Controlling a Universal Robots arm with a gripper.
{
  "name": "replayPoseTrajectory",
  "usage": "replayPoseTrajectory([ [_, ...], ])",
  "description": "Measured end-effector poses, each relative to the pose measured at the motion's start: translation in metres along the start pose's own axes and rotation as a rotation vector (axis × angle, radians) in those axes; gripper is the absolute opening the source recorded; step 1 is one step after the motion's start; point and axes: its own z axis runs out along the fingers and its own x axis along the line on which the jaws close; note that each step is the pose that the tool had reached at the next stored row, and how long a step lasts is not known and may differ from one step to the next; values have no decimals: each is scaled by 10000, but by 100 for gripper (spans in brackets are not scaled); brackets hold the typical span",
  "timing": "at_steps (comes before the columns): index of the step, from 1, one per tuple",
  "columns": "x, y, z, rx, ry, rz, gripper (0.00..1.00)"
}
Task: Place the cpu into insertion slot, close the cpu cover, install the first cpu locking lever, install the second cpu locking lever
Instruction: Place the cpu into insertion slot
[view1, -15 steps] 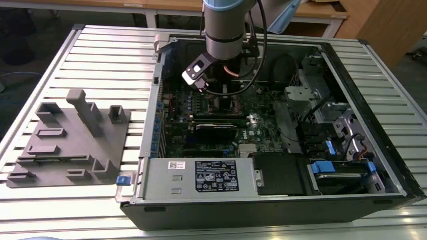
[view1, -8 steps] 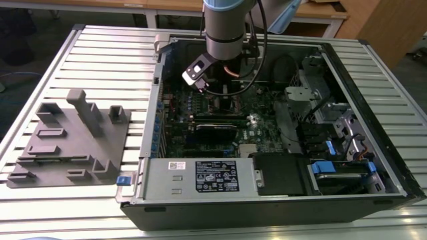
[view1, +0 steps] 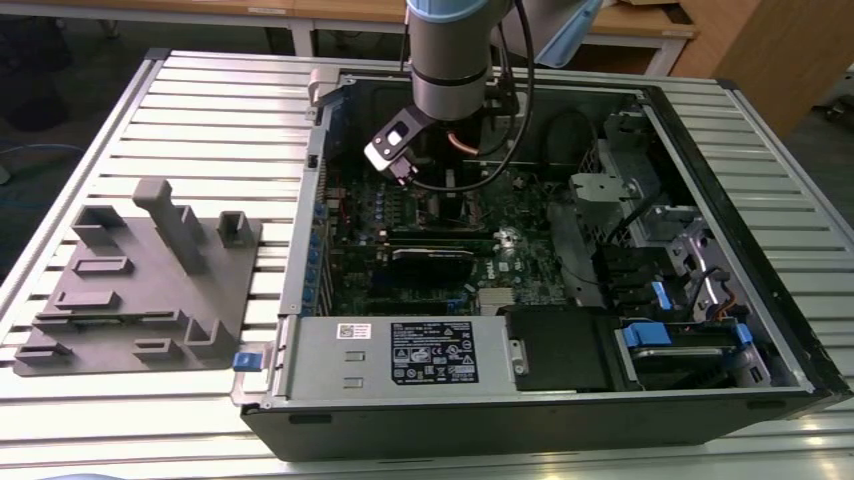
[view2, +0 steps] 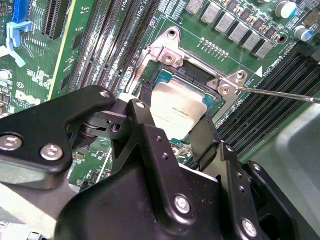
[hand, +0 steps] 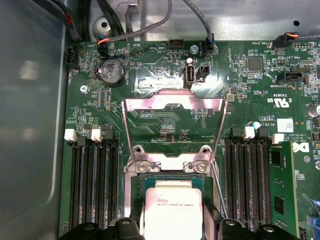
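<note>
1. Inside the open black computer case (view1: 534, 425), near its far wall in the exterior view, the black gripper (view1: 447, 180) reaches the green motherboard (view1: 360, 250).
2. In the second wrist view, its fingers (view2: 147, 130) pinch the cpu (view2: 176, 111), a flat square silvery-tan chip. It lies face-up, edges square with the black square insertion slot (view2: 187, 82). Placement seems in hand, needing a level release.
3. In the first wrist view, the thin silver cpu cover (hand: 172, 104) frame stands tilted open.

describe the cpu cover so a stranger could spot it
In the first wrist view, find the green motherboard. The cpu sits between its two banks of long black slots, and the cover is hinged open beside it: a thin silver frame with a big square window showing board through it, unlike the solid chip.
</note>
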Motion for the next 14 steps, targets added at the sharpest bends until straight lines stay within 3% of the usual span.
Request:
replayPoseTrajectory([
  [14,1,1,3,-5,6,0,54],
])
